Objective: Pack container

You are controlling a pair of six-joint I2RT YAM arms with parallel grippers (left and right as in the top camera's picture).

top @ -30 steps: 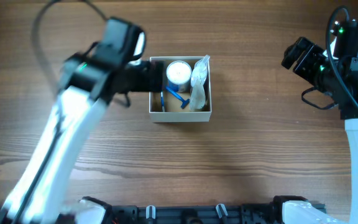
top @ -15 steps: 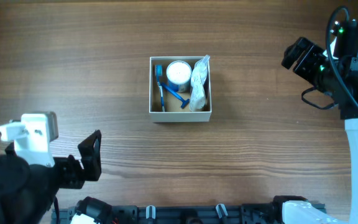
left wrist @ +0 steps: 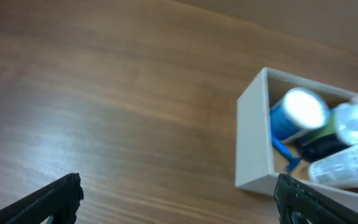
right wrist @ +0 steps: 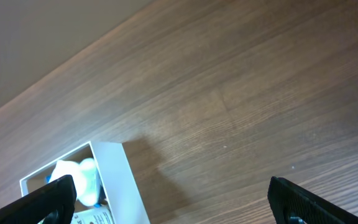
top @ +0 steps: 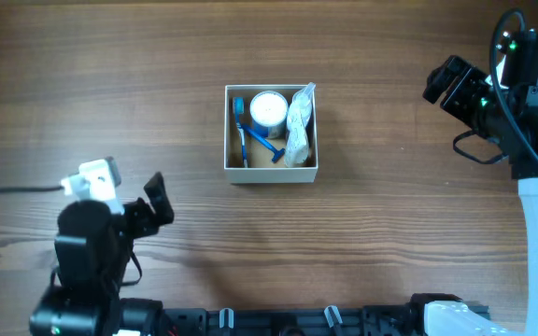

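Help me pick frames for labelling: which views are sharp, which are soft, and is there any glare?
Overhead: sharp and evenly lit, the container crisp. Left wrist: soft throughout, the box contents smeared, the jar lid blown out white. Right wrist: table grain fairly crisp, a soft shadow right of the container.

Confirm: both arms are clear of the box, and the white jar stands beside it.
Wrong on the jar: it stands inside the box, not beside it, as the overhead view shows. The rest is right.
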